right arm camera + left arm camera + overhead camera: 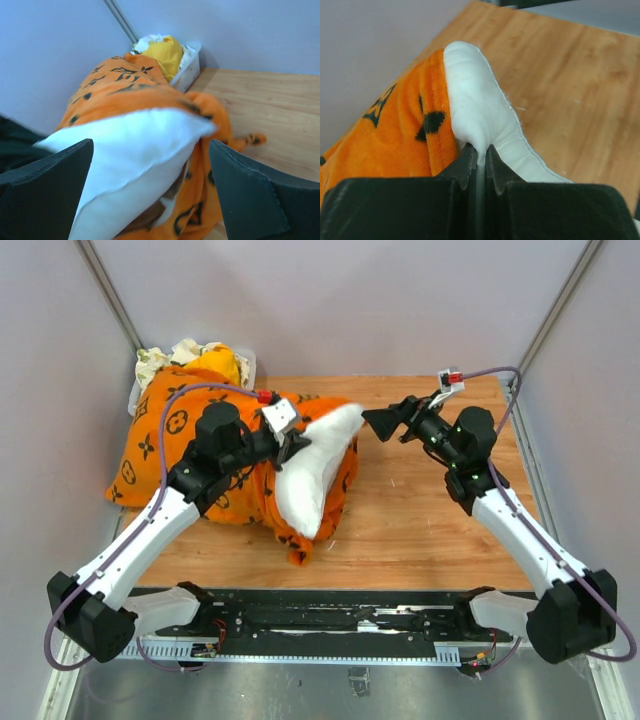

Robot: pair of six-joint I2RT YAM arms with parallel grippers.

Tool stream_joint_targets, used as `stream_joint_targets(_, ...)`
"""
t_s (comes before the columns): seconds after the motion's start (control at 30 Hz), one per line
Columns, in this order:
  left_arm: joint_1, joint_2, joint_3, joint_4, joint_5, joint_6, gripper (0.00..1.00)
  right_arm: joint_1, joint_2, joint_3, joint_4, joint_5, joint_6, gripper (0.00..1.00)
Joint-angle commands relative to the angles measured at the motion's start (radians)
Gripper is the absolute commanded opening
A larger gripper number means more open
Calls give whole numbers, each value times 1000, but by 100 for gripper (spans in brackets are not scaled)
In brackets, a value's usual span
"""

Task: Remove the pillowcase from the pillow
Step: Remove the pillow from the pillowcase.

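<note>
The white pillow (318, 475) sticks halfway out of the orange pillowcase (160, 440) with black motifs, left of the table's middle. My left gripper (291, 443) is shut on a pinch of the pillow's white fabric (480, 115), just beside the pillowcase's edge (395, 135). My right gripper (376, 422) stands wide open a short way right of the pillow's far corner, touching nothing. In the right wrist view the pillow (125, 150) lies beyond the spread fingers (60, 180), with the pillowcase (115, 85) bunched behind and under it.
A white bin (247, 366) at the back left corner holds a plain yellow cloth (216, 364) and other fabric. The same bin (192, 70) shows in the right wrist view. Bare wooden table (430, 520) lies right of the pillow. Walls close in on both sides.
</note>
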Motion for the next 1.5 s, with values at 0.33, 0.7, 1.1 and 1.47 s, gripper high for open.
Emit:
stream_joint_targets(0.33,-43,-178,-84,28,391,112,0,22,221,289,-241,-462,-278,86)
stream_joint_targets(0.7,-43,-236,-114,22,496,121,0,76,314,350,-335,-652,-407,74)
stream_joint_targets(1.1,-76,-230,-154,67,551,81,0,125,430,423,-313,-662,-419,1)
stream_joint_targets(1.47,-275,-245,-143,124,718,129,0,125,679,555,-227,-335,-297,1)
